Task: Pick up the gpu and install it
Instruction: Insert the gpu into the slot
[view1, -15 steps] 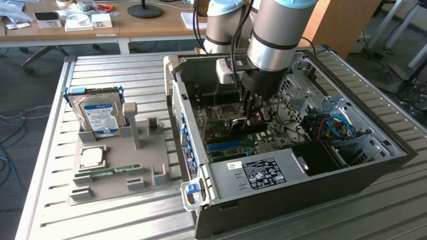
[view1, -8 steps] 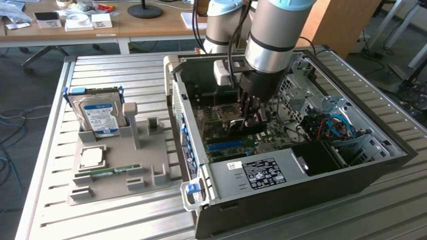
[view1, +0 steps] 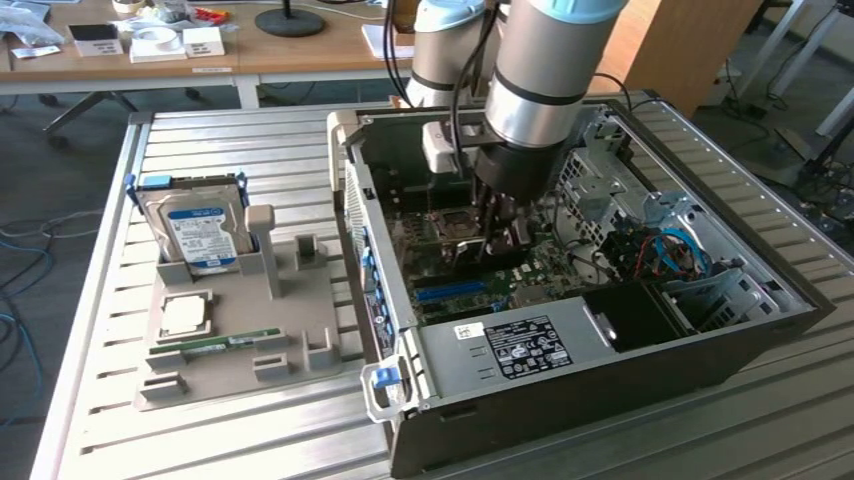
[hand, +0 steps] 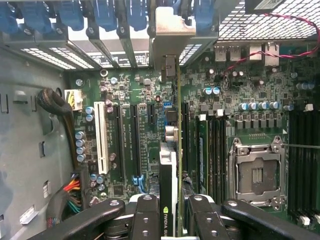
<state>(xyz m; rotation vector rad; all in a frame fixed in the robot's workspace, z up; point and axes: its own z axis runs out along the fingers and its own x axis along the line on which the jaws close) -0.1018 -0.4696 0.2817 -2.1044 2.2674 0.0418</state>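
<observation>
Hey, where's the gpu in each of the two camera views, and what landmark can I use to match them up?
Exterior view: the gpu hangs under the gripper inside the open computer case, just above the motherboard.
Wrist view: the gpu is seen edge-on, gripped on both sides by the gripper, its silver bracket toward the rear slots.
Shared landmark: the CPU socket beside the card.

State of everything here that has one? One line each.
Graphics card: gripped, edge-on over the motherboard.
End effector: shut on the graphics card.
Computer case: open, lying on its side.
Processor socket: empty.
Hard drive: upright in the holder.
Memory stick: flat in the holder.
</observation>
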